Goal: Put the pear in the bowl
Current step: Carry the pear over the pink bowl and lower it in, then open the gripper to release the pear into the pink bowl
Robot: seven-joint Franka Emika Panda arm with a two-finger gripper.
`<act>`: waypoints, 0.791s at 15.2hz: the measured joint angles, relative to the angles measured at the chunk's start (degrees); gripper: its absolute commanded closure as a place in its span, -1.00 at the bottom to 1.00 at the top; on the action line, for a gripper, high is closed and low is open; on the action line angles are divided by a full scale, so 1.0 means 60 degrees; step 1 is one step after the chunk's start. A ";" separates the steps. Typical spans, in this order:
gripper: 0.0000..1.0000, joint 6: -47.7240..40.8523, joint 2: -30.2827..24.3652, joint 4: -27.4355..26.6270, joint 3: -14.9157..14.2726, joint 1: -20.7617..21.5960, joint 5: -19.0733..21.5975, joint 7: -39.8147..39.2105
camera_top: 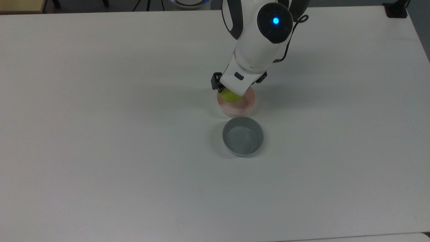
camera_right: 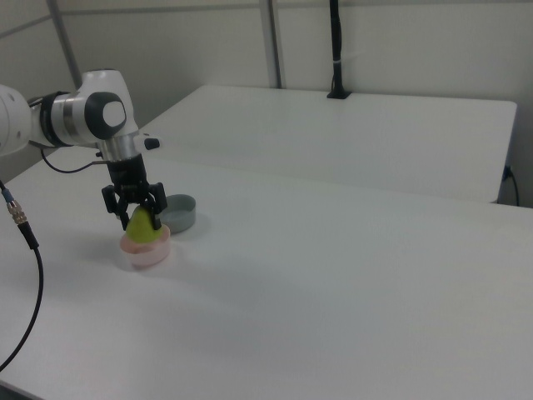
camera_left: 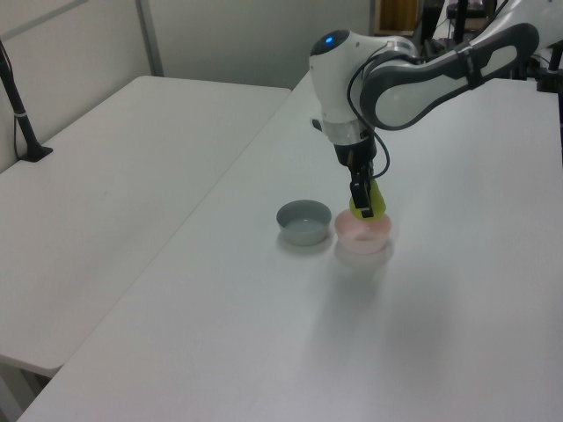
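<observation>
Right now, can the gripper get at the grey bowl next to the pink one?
Probably not yet: the gripper is shut on the pear over the pink bowl. The grey bowl itself sits unobstructed.

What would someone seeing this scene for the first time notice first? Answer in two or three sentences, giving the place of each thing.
The eye goes to the bright yellow-green pear, held in the gripper of the white arm just over the pink bowl. Next to that bowl, almost touching it, stands an empty grey bowl, below it in the top view. Both stand on a broad white table.
</observation>
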 measured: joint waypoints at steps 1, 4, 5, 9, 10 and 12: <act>-0.75 0.0054 0.0113 0.0000 0.0000 0.0011 0.0000 0.0049; -1.00 0.0422 0.0398 0.0004 0.0000 0.0014 0.0000 0.0289; -1.00 0.0469 0.0417 0.0009 0.0000 0.0016 0.0000 0.0337; -1.00 0.0480 0.0415 0.0077 0.0000 0.0024 0.0000 0.0405; -1.00 0.0480 0.0412 0.0089 0.0000 0.0023 0.0000 0.0412; -1.00 0.0480 0.0382 0.0125 -0.0007 0.0007 0.0000 0.0433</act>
